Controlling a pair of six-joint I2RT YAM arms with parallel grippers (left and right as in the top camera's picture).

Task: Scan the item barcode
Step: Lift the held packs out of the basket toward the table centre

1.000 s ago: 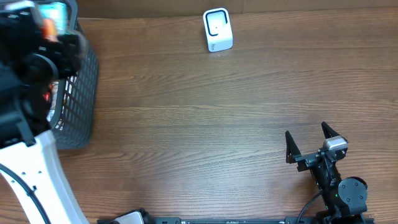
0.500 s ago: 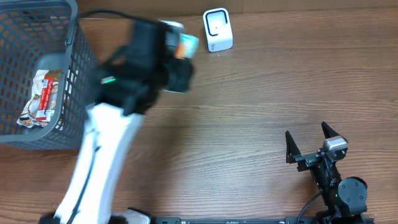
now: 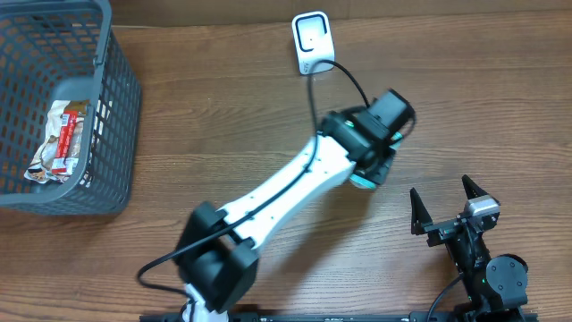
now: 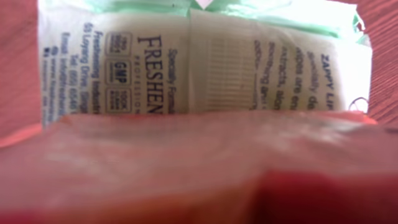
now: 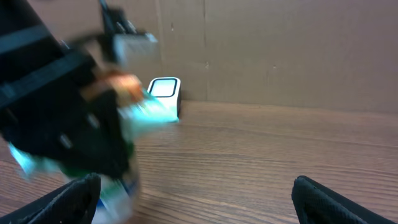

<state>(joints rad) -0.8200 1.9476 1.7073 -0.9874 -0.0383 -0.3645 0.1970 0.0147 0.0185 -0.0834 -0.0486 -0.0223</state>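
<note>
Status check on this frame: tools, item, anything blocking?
Left tool shut on white-and-green wipes packet. Right tool open, empty. White box-shaped scanner stands apart, far side. Only a black cable loops between.

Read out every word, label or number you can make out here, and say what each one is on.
"FRESHEN": large print on the wipes packet, cut off below.
"GMP": boxed badge on the same packet.
"ZAPPY": start of a line near the packet's right edge.
Rest of the packet's fine print: too blurred to read.
Wrapper in the basket: print too small.
Scanner: no readable text.
</note>
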